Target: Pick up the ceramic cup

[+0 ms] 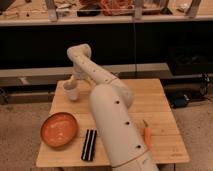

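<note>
Robot arm reaching across wooden table [150, 107], its gripper [71, 86] right above the ceramic cup [71, 92], finger state hidden; grasp step, next needing closure then lift.

A light wooden counter [160, 107] of slatted planks carries everything. The end effector [73, 82] hangs over its far left corner, right at the ceramic cup [70, 92] standing there. Nearer the camera than the end effector, an orange bowl [59, 129] sits by the left edge. Just right of the bowl lies a black ridged bar [89, 144]. Well to the right, near the front edge, lies a small orange object [147, 133].
</note>
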Action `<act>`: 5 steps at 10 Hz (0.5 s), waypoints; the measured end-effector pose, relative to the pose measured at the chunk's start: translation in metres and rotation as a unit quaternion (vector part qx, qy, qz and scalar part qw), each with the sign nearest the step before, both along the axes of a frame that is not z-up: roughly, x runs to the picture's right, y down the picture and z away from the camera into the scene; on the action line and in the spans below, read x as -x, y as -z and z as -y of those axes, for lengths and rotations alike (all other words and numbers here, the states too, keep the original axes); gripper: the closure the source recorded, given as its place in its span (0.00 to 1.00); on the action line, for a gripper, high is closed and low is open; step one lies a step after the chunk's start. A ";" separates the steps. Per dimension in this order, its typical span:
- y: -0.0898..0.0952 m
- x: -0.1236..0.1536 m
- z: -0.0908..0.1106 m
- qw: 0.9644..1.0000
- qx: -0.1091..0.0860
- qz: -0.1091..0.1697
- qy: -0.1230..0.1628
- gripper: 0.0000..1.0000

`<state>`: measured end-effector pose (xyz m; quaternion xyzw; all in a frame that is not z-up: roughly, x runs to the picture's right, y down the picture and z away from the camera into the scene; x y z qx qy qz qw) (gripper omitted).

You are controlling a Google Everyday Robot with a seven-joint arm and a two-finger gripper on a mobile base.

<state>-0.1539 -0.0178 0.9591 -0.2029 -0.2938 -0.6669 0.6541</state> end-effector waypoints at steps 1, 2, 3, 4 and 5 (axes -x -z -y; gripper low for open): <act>-0.001 0.000 0.000 1.000 0.000 0.000 -0.001 0.20; -0.001 -0.001 0.001 1.000 0.000 0.000 -0.002 0.20; -0.001 -0.001 0.001 1.000 0.002 0.000 -0.002 0.20; -0.001 -0.002 0.002 1.000 0.002 -0.001 -0.002 0.20; 0.000 -0.002 0.002 1.000 0.003 0.000 -0.003 0.20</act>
